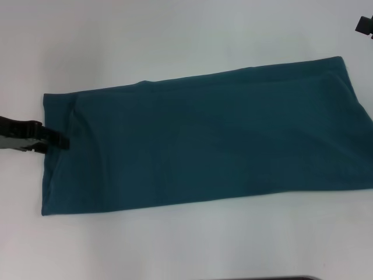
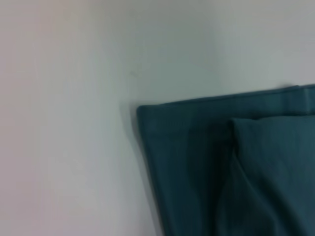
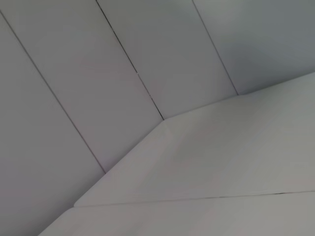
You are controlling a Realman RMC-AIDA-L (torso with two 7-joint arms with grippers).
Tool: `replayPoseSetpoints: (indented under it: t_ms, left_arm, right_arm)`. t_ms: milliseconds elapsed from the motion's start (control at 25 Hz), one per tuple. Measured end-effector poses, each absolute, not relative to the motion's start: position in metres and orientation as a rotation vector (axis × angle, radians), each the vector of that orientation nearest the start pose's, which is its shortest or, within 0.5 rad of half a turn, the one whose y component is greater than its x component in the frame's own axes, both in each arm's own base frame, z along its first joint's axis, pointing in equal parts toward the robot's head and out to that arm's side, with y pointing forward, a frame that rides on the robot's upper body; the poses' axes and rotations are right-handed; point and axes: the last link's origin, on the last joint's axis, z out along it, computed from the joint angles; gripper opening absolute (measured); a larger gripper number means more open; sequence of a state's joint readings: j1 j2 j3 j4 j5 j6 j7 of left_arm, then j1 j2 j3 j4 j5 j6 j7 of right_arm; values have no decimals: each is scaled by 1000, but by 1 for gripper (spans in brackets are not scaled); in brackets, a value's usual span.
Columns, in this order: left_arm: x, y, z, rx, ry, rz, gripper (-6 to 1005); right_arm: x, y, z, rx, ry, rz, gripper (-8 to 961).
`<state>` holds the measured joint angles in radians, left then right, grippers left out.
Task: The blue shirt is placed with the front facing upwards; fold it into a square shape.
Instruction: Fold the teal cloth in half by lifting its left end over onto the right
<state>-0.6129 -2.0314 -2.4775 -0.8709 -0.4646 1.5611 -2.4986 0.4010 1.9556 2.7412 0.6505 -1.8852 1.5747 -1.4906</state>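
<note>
The blue shirt lies flat on the white table, folded into a long band running left to right, with plain fabric facing up. My left gripper is low at the middle of the shirt's left end, its tip reaching over that edge. In the left wrist view, a corner of the shirt shows with a folded layer on top. Only a small black part of my right gripper shows, at the far right, away from the shirt. The right wrist view holds only white panels.
The white table stretches bare along both long sides of the shirt. A dark edge shows at the near rim of the head view. The shirt's right end reaches the head view's border.
</note>
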Motion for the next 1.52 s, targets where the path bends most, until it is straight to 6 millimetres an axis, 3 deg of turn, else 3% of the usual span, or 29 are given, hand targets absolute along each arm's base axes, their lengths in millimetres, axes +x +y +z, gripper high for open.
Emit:
replayPoseSetpoints:
  t_ms: [720, 1520]
  left_arm:
    - [-318, 340, 50, -2144, -1831, 139, 591]
    - [-309, 340, 36, -2184, -1832, 161, 590]
  right_arm:
    - [332, 316, 101, -2193, 1061, 929, 683]
    - [332, 316, 101, -2196, 1057, 929, 684]
